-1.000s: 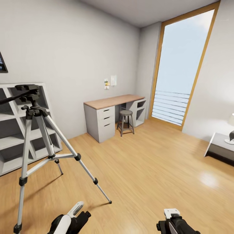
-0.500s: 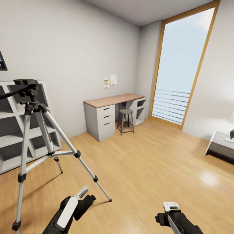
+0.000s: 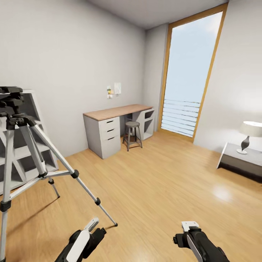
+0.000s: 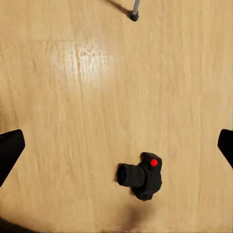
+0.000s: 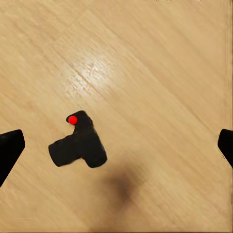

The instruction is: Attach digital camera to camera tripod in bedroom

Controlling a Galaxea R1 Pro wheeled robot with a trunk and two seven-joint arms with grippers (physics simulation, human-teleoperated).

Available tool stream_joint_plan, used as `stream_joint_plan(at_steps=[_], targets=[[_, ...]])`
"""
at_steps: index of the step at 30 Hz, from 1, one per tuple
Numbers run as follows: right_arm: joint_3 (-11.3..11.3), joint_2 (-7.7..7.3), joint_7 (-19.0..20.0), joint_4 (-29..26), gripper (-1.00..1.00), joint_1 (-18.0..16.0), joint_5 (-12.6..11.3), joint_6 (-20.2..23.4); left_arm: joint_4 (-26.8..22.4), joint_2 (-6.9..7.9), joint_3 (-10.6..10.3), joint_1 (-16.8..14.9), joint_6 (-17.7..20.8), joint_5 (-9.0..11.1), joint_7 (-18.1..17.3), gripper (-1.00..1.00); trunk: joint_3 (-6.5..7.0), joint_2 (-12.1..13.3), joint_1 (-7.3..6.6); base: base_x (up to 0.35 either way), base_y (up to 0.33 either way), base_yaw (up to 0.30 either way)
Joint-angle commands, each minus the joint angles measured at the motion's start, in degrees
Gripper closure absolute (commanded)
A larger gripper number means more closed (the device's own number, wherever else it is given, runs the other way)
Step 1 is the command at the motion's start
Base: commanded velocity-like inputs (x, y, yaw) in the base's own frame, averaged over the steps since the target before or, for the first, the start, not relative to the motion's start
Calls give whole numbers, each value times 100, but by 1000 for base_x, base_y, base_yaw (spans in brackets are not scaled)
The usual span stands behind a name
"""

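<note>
The digital camera, small and black with a red dot, lies on the light wood floor in the left wrist view, well below my open left gripper. The same camera also lies on the floor under my open right gripper. Nothing sits between either pair of fingers. The camera tripod stands at the left of the head view on spread silver legs, with its black pan head on top. One tripod foot shows in the left wrist view. Both grippers hang low in the head view, the left and the right.
White cube shelves stand behind the tripod. A wood-topped desk with a round stool is against the far wall, beside a tall window. A low bedside table with a lamp is at the right.
The whole head view has swung to the right: tripod, shelves and desk sit further left in the picture and the lamp has come into view. My left arm reaches a little further forward.
</note>
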Motion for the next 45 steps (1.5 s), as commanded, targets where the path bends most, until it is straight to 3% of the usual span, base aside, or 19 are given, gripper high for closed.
stream_joint_plan(at_steps=[1,24,35,45], targets=[[3,0,0,-8,-100,-2,6,28,-13,2,-11,0,5,51,53,-100,-6,-3,0,119,-225,-115],[10,11,0,-14,-100,5,9,-8,-17,8,-24,53,-52,85,114,-100,-6,-3,0,132,-275,-19],[11,16,-7,-13,-100,20,9,-17,-17,19,-18,95,-249,102,70,-100,-6,-3,0,1,-61,0],[11,15,-9,-13,-100,23,9,-19,-17,24,-16,110,-280,105,87,-100,-6,-3,0,-197,-137,0]])
